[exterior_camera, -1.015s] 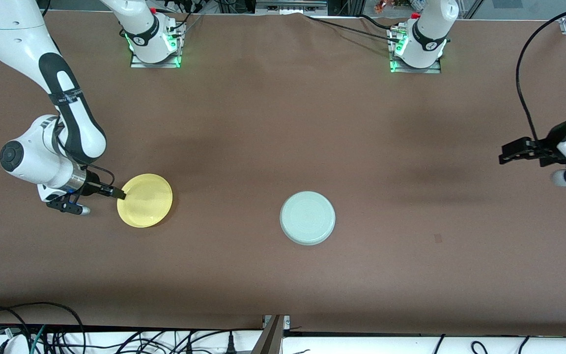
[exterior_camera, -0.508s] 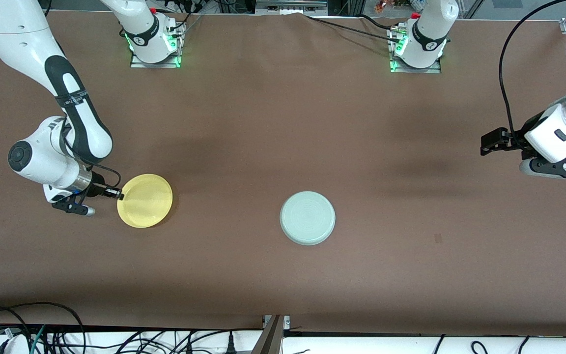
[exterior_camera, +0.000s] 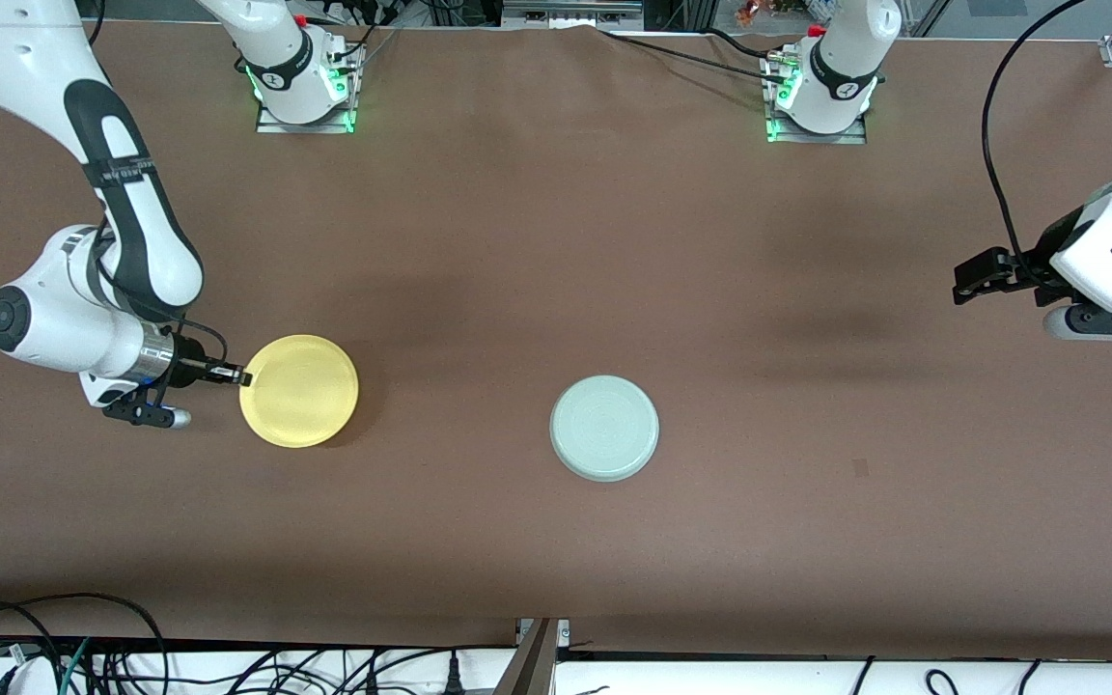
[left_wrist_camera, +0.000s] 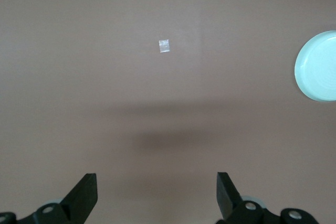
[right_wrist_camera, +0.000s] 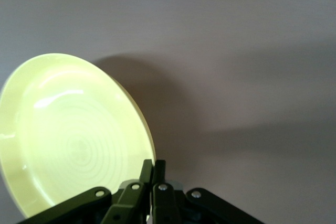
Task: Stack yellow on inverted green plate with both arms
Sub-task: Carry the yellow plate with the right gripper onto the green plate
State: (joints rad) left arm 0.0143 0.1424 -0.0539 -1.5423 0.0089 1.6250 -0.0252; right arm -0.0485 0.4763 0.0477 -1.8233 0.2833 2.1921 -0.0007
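The yellow plate [exterior_camera: 298,390] hangs just above the table at the right arm's end, tilted, with a shadow under it. My right gripper [exterior_camera: 242,378] is shut on its rim; the right wrist view shows both fingers [right_wrist_camera: 153,169] pinching the edge of the yellow plate [right_wrist_camera: 68,135]. The green plate [exterior_camera: 604,428] lies upside down near the table's middle, its ringed underside up, and it also shows at the edge of the left wrist view [left_wrist_camera: 317,66]. My left gripper [exterior_camera: 966,280] hovers open and empty over bare table at the left arm's end [left_wrist_camera: 157,192].
A small pale square mark [left_wrist_camera: 164,46] sits on the brown table cover [exterior_camera: 860,468], between the green plate and the left arm's end. Cables run along the table's near edge [exterior_camera: 131,656]. The arm bases [exterior_camera: 300,82] stand along the farthest edge.
The right gripper has shut on the yellow plate's rim and raised it, shifting it a little toward the green plate. The left arm came in over the table and holds there.
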